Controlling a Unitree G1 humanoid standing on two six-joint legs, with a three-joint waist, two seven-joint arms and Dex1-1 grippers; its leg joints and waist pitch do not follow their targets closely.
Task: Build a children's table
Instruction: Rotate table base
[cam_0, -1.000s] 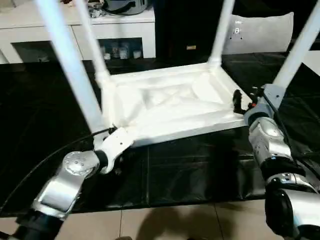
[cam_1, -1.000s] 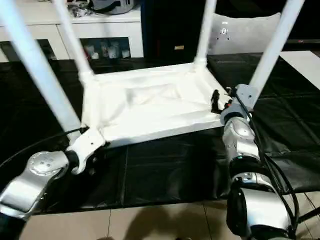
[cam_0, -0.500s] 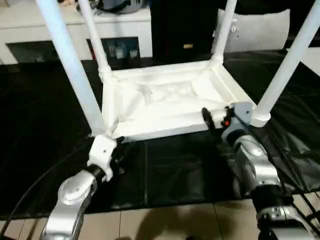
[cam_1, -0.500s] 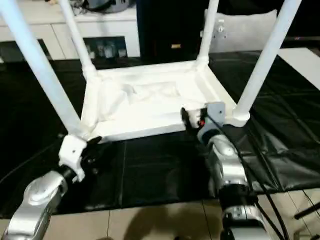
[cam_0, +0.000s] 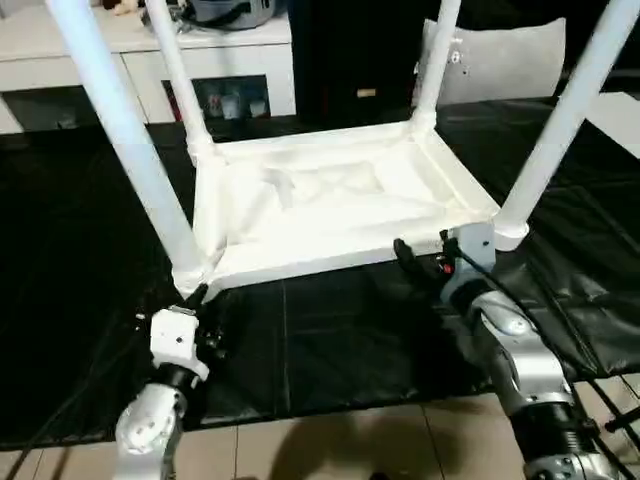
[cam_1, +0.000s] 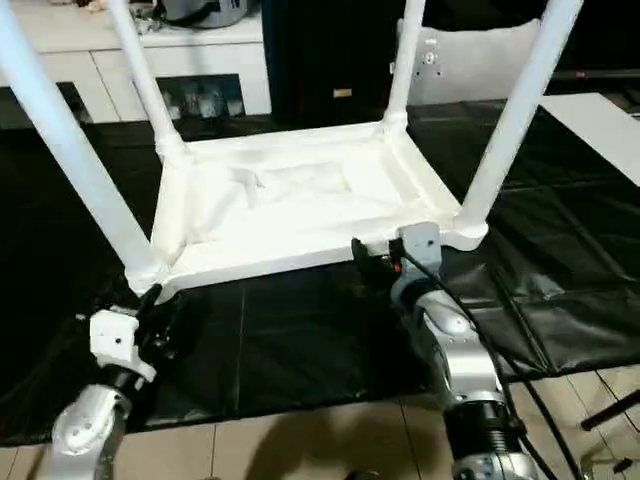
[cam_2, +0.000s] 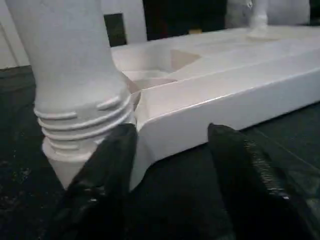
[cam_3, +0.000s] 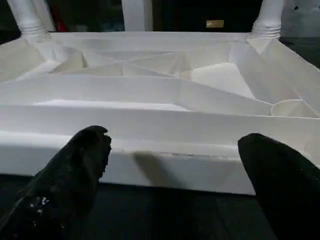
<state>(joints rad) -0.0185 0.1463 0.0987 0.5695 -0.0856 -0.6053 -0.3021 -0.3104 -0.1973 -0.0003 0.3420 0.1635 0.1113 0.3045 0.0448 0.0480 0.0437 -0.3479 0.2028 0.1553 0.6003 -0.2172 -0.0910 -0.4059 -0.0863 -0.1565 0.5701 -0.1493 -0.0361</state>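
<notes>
The children's table (cam_0: 330, 195) lies upside down on the black mat, all white, ribbed underside up. Its four legs stand up from the corner sockets: front left (cam_0: 120, 130), back left (cam_0: 180, 75), back right (cam_0: 435, 60) and front right (cam_0: 560, 120). My left gripper (cam_0: 200, 312) hovers just in front of the front-left corner, open, clear of the leg base (cam_2: 80, 100) and the rim (cam_2: 225, 105). My right gripper (cam_0: 425, 258) stands open before the front rim (cam_3: 165, 130), left of the front-right leg, with nothing between its fingers (cam_3: 75, 175).
The black mat (cam_0: 340, 330) covers a raised table top under the children's table, with pale tiles (cam_0: 330, 440) at the near edge. A white cabinet with glass doors (cam_0: 230, 70) stands behind on the left, a white cushion-like panel (cam_0: 510, 60) behind on the right.
My left gripper has come off the front-left leg base, drawn back and opened wider. My right gripper has moved left from the front-right leg to the front rim. The camera has shifted too.
</notes>
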